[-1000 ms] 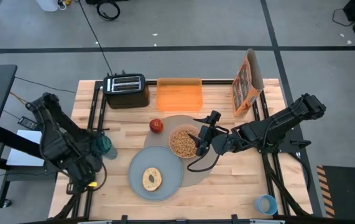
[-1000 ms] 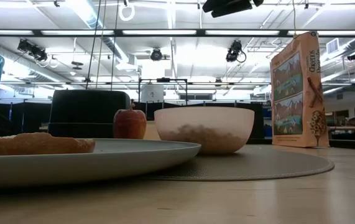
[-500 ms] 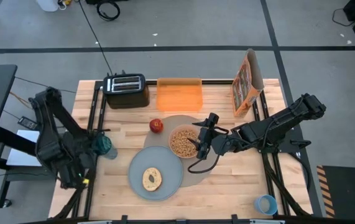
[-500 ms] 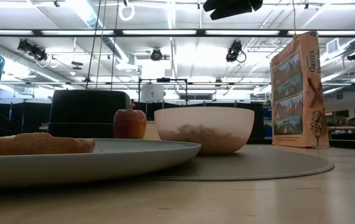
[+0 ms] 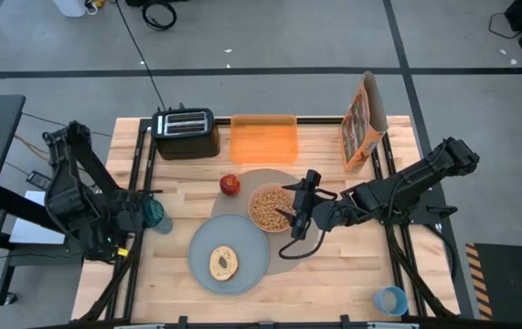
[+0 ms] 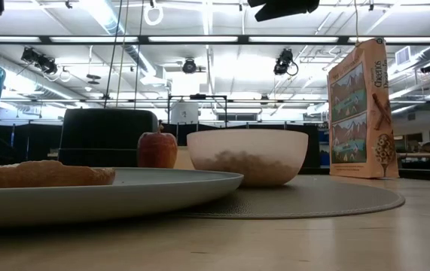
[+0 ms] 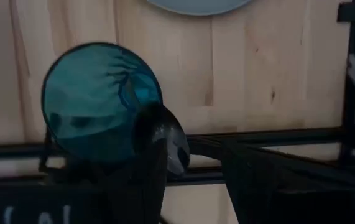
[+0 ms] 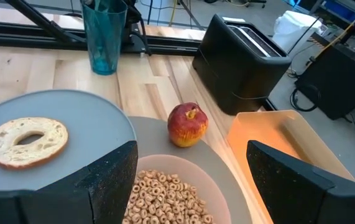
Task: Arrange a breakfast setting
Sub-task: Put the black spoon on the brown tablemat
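The pale pink bowl (image 5: 268, 208) holds cereal and stands on the taupe mat (image 5: 283, 251). The grey plate (image 5: 229, 256) with the bagel (image 5: 223, 263) overlaps the mat's near left part. The red apple (image 5: 230, 185) lies at the mat's far left edge. A small blue cup (image 5: 390, 300) stands at the near right corner. My right gripper (image 8: 189, 171) is open and empty above the bowl's right rim (image 8: 183, 163). My left gripper (image 7: 196, 180) is open just above a tall teal glass (image 7: 96, 102) at the left edge. I see no spoon plainly.
A black toaster (image 5: 186, 133), an orange tray (image 5: 263, 139) and a cereal box (image 5: 361, 123) stand along the far edge. Black frame rails (image 5: 142, 174) run along both table sides. Bare wood lies near the right of the mat (image 5: 352, 265).
My left arm has swung, and its gripper has come over the teal glass; it now shows at the low view's upper left corner. My right gripper has edged slightly toward the near edge beside the bowl. Nothing on the table has moved.
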